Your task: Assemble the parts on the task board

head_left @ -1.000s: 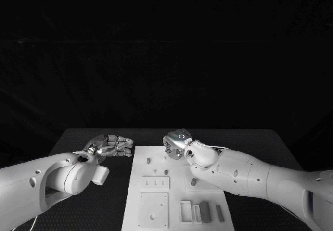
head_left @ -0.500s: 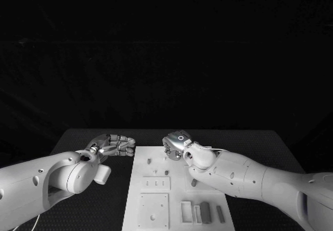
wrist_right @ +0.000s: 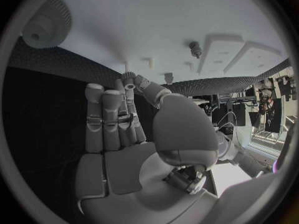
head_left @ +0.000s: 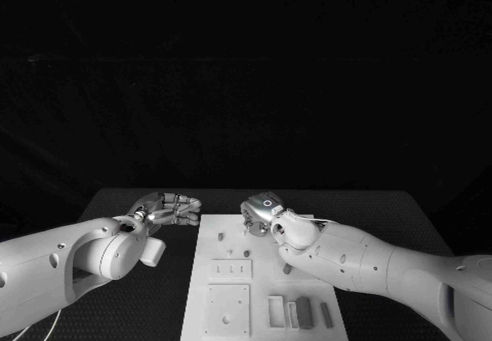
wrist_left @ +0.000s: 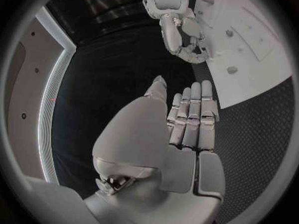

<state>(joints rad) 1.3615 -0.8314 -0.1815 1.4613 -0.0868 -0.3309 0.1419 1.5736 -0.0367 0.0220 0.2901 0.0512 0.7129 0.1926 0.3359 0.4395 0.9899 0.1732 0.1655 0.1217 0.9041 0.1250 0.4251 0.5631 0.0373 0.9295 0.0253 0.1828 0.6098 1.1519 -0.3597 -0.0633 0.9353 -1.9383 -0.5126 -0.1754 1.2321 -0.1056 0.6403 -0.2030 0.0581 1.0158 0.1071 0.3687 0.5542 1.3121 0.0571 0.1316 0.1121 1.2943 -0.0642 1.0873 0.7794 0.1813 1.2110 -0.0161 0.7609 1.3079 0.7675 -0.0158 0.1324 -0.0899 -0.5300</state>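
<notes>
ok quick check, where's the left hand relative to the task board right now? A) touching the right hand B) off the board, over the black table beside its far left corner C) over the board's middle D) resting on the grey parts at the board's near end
B: the left hand sits over the black table beside the task board, with a gap to the right hand.

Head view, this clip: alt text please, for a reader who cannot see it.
Two white arms reach over a black table toward the far end of a white task board. The right robot hand hangs above the board's far end; the left robot hand hangs beside its left edge. Small grey parts lie near its close end.
</notes>
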